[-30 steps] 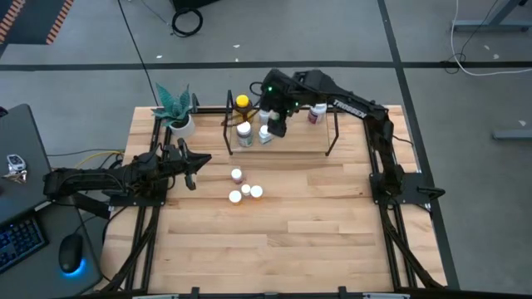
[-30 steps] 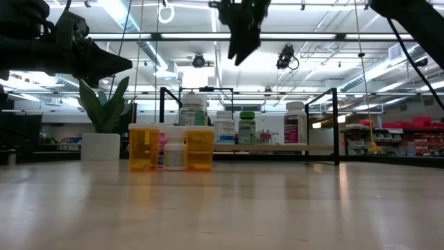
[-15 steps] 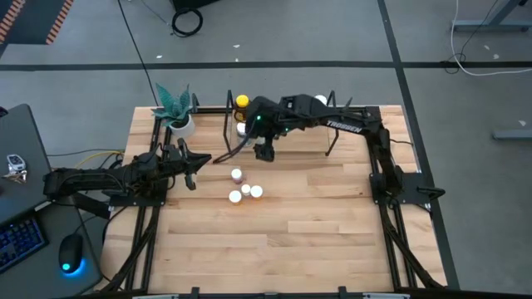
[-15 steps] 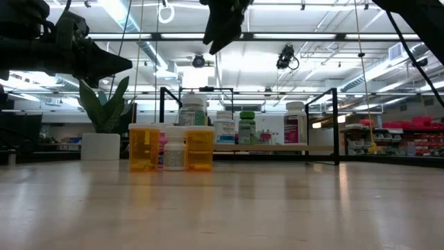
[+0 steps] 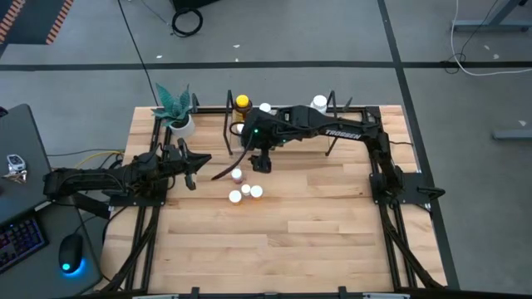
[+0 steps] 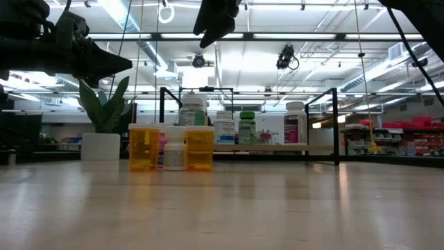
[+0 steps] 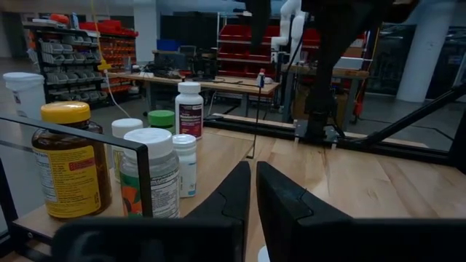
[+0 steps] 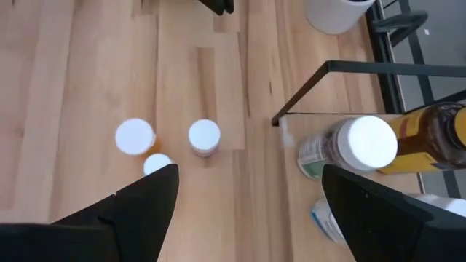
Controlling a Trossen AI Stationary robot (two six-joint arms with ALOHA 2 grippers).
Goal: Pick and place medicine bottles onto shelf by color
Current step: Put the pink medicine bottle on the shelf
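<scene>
Four medicine bottles (image 5: 245,189) stand on the table just below the spread-fingered right end effector (image 5: 261,163).

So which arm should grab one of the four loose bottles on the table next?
Probably the right. The right gripper hangs open just above the four loose bottles; the left gripper waits shut near the table's left edge.

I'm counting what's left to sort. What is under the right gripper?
Under the open right gripper, four white-capped bottles stand loose on the wooden table, in front of the shelf. From above their caps hide their sides; the low view shows two orange, one small white and one pink.
</scene>
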